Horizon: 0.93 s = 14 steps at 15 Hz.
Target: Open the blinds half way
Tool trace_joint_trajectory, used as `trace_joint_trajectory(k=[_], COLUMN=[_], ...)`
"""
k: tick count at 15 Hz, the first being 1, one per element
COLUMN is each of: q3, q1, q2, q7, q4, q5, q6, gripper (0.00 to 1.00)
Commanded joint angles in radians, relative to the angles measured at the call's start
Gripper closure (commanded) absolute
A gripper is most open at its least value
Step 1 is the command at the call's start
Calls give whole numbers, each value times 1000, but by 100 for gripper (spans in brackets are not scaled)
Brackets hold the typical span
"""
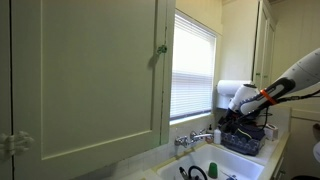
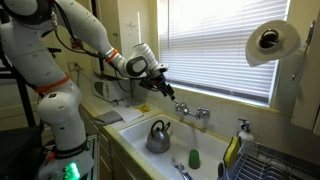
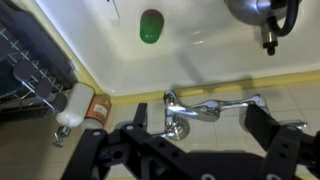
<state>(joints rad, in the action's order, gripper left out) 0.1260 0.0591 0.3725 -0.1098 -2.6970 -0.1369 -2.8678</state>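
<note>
Your gripper (image 2: 163, 88) hangs with its jaws spread wide and nothing between them. The wrist view puts it over the back edge of the sink (image 3: 200, 40), just above the faucet (image 3: 205, 108). The blinds (image 2: 215, 45) are fully lowered, at about 1 o'clock from the gripper in an exterior view, close to it. I can't make out a lift cord. If you push up on the thin slats rather than the bottom rail, they'll likely bend or skew. Dip too low while swinging over and a finger may clip the faucet or the kettle (image 2: 158, 138).
</note>
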Motion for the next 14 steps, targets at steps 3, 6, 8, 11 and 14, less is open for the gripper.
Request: trace_joint_trajectory(k=[3, 6, 8, 11, 14], q3=[2, -7, 3, 5, -35], q1=[79, 47, 61, 56, 3], q2=[-294, -411, -479, -572, -638], q7=[15, 77, 73, 87, 144], q4=[211, 341, 426, 532, 617], q5=[-57, -2, -39, -52, -1], q6=[-162, -144, -127, -136, -142], gripper=[0, 0, 0, 0, 0])
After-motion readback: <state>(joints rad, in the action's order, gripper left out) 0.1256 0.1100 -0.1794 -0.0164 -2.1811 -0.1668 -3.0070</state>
